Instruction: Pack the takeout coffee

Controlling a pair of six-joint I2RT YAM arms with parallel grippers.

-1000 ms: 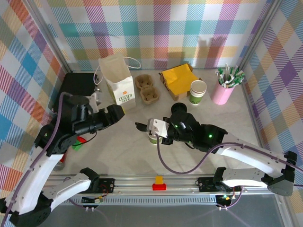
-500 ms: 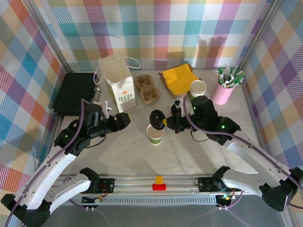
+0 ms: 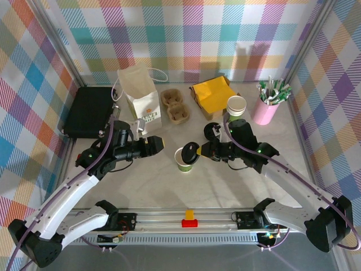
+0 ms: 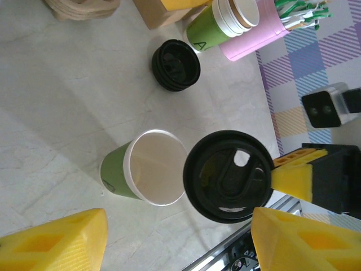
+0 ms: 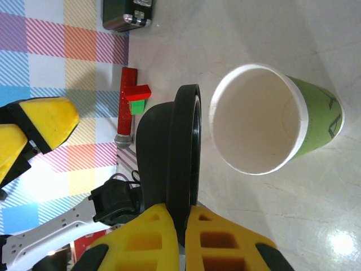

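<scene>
Nearest the arm bases, a small red and yellow block (image 3: 189, 218) sat on the rail at the worktop (image 3: 141, 183) edge, short of both hands.

Right hand (image 3: 197, 151): fingers pressed together on the black lid (image 3: 190, 153), pinching it by the rim. The lid was carried on edge, tilted rather than flat.

The takeout coffee cup (image 3: 182, 163) stood upright on the worktop just left of the right hand's fingertips, mouth open, pale inside showing. The lid hung just beside the cup's right rim. From the right wrist we saw a thin gap, but from above the two overlapped, so we could not tell whether they touched.

Left hand (image 3: 153, 145): fingers spread wide, aimed at the cup from its left, near but apart. The cup lay between the two hands, closer to the right one.

Beyond the right hand, a spare black lid (image 3: 211, 130) lay flat, partly hidden by the wrist. Past it stood a stack of cups (image 3: 236, 107) in the same green and cream, just beside a pink holder (image 3: 263, 113) stuffed with green-and-white wrapped sticks (image 3: 274, 90).

Beyond the gap between the hands we noted a brown pulp carrier (image 3: 174, 106), with yellow napkins (image 3: 213, 93) in a cardboard box to its right.

Beyond the left hand, a white paper bag (image 3: 140, 97) stood upright with cord handles. Left of the bag, a black case (image 3: 90, 110) lay flat.
</scene>
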